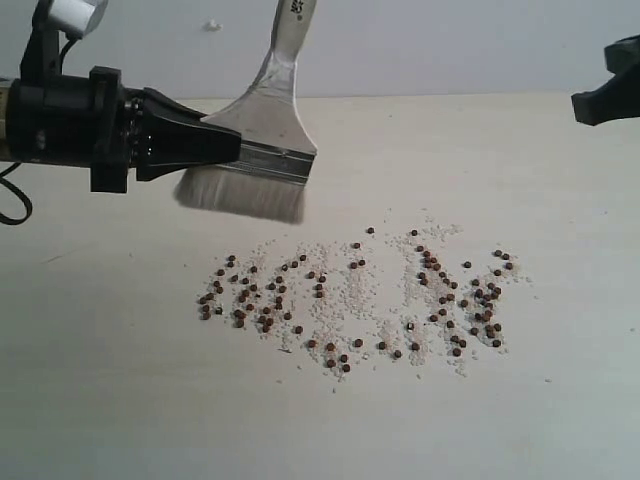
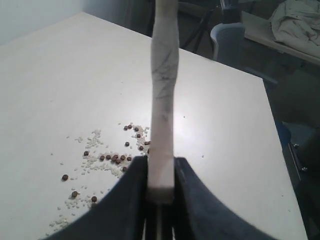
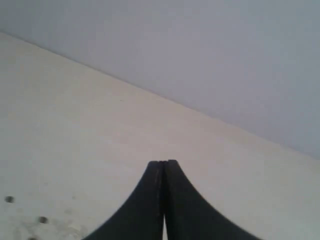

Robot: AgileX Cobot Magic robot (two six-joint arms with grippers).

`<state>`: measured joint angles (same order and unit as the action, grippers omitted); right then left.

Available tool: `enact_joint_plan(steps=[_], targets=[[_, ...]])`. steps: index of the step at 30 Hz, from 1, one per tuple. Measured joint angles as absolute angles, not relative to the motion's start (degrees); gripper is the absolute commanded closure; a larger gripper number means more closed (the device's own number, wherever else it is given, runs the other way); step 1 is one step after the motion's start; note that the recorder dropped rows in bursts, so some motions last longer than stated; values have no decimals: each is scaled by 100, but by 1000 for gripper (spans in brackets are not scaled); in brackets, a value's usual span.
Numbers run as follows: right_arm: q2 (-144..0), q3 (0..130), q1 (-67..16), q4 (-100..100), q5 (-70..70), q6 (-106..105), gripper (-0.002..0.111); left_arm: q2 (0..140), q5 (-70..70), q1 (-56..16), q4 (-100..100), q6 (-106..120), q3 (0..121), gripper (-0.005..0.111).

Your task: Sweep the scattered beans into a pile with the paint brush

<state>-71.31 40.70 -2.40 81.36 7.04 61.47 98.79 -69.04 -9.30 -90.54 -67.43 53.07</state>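
The paint brush (image 1: 262, 140) hangs above the table, handle up and tilted, whitish bristles down and clear of the surface. My left gripper (image 1: 235, 145) is shut on its metal ferrule; in the left wrist view the cream handle (image 2: 164, 85) rises from between the left gripper's (image 2: 161, 167) jaws. Dozens of dark reddish-brown beans (image 1: 355, 295) lie scattered in a wide band in front of and below the bristles, mixed with fine whitish grains; some beans (image 2: 112, 157) show beside the jaws. My right gripper (image 3: 163, 162) is shut on nothing, raised at the far right (image 1: 605, 95).
The pale table (image 1: 100, 400) extends around the spill. A chair (image 2: 227, 40) and dark clutter stand beyond the table's far edge (image 2: 265, 82) in the left wrist view. A few beans (image 3: 8, 199) show in the right wrist view.
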Motion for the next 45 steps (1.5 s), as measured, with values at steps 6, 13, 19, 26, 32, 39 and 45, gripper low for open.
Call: enact_joint_plan(steps=[6,13,19,26,32,39,45], targets=[[-8155,4261,1187,8009,4645,6100,108,9879,-6904,-930,-9033,-6664,5307,107],[-9327,4355,1643,7642,6800,5889,108,9879,-6904,-930,-8840,-6605,5307,107],[-9677,4382,1281,7657,6841,5494,108,9879,-6904,-930,-8698,-6359,5307,107],[-9687,4926,385,7994,6937,5418,108,9879,-6904,-930,-8577,-6279,5307,107],[-9436,4990,268,8285,6961,5842,108,9879,-6904,-930,-8577,-6205,5307,107],[-8498,4990,269,7994,6970,7747,108,9879,-6904,-930,-8577,-6190,5307,107],[-8292,4719,269,8466,6985,6275,108,9879,-6904,-930,-8676,-6190,5307,107]])
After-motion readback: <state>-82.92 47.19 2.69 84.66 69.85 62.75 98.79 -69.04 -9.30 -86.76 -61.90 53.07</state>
